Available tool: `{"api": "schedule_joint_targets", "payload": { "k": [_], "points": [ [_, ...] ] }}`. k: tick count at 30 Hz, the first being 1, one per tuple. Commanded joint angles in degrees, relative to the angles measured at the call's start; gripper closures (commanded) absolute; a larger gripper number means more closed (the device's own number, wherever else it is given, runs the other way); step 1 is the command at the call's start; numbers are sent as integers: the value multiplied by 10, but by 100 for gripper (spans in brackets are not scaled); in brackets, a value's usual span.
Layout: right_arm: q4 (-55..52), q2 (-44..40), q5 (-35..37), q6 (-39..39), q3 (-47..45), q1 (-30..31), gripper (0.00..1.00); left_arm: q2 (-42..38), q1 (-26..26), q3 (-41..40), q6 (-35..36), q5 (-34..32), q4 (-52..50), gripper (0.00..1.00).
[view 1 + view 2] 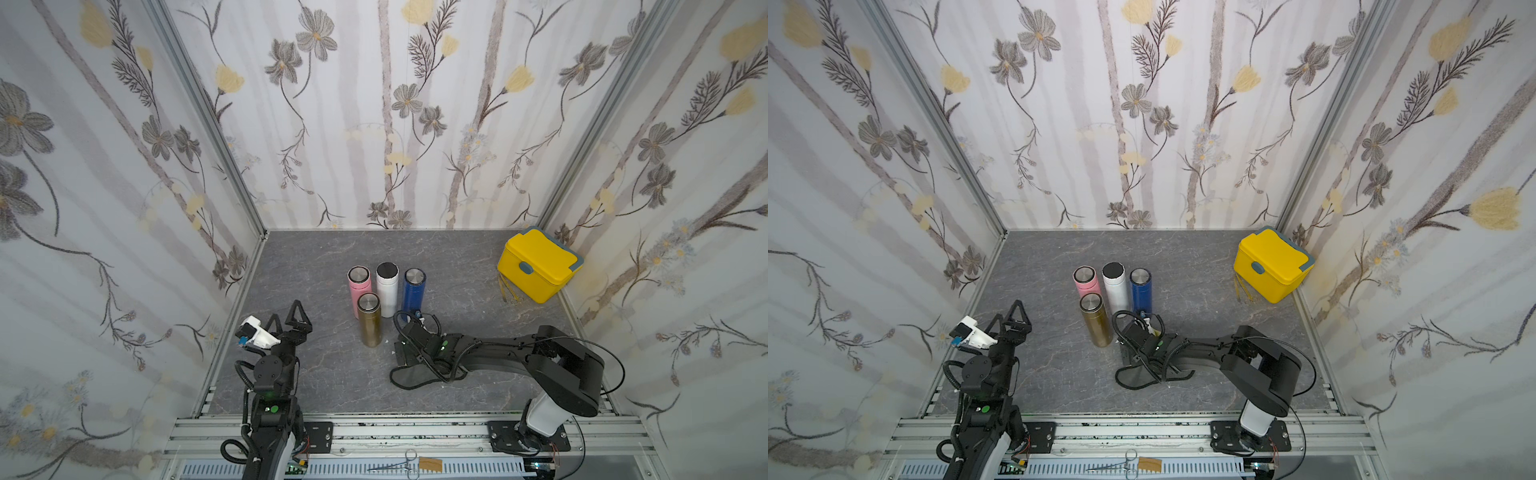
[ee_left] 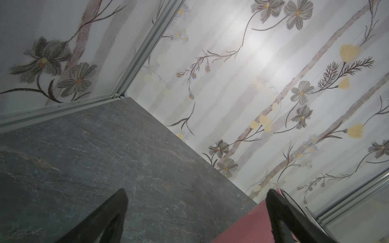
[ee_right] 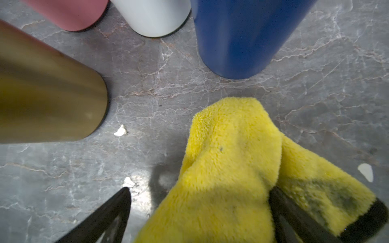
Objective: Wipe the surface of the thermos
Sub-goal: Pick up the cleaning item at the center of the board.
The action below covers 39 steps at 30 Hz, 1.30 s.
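Several thermoses stand close together mid-table: pink [image 1: 360,286], white [image 1: 387,291], blue [image 1: 413,291] and gold [image 1: 370,320]. A yellow fleece cloth [image 3: 227,160] with a dark edge lies in front of the blue one, and its dark underside [image 1: 409,378] trails toward the table's front. My right gripper [image 3: 200,190] hangs low over the cloth. It is open, with a finger [image 3: 117,208] on each side of a fold and no grip on it. My left gripper [image 1: 286,316] hovers open and empty left of the thermoses, with the pink thermos [image 2: 248,223] beside one finger.
A yellow lidded box [image 1: 538,266] stands in the back right corner with thin metal tools [image 1: 509,291] beside it. Small white scraps [image 3: 120,130] lie between the gold thermos and the cloth. Floral walls close in three sides. Scissors [image 1: 409,461] rest on the front rail.
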Motion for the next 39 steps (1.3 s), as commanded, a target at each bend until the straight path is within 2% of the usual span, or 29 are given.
{"api": "schedule_joint_targets", "payload": {
  "k": [1, 3, 4, 6, 8, 11, 14, 20, 24, 29, 34, 39],
  "points": [
    [-43, 34, -48, 13, -6, 3, 0, 11, 0, -56, 4, 1, 15, 0],
    [-36, 49, -55, 12, -9, 4, 0, 18, 0, -55, 4, 1, 18, 0],
    [-30, 56, -60, 11, -11, 4, 3, 20, 0, -55, 3, 2, 19, 0],
    [-15, 64, -74, 7, -16, 4, 23, 22, 0, -55, 3, 2, 20, 0],
    [-7, 63, -81, 7, -19, 4, 59, 24, 0, -55, 4, 1, 21, 0],
    [-3, 36, -77, 10, -27, 4, 87, 26, 0, -55, 2, -1, 23, 0],
    [-2, -25, -67, 15, -41, 4, 100, 32, 0, -58, -4, -5, 31, 0],
    [7, -215, -31, 30, -116, -2, 100, 35, 0, -43, -3, 59, 56, 0],
    [16, -325, -10, 36, -165, -24, 100, 9, 0, -21, 10, 183, 63, 0],
    [47, -438, -6, 33, -233, -60, 100, -51, -11, -42, -4, 309, 150, 4],
    [72, -545, -5, 35, -292, -88, 100, -48, -69, -54, 33, 315, 189, 4],
    [83, -582, -9, 39, -317, -97, 100, 39, -177, -17, 121, 251, 174, 10]
  ]
}}
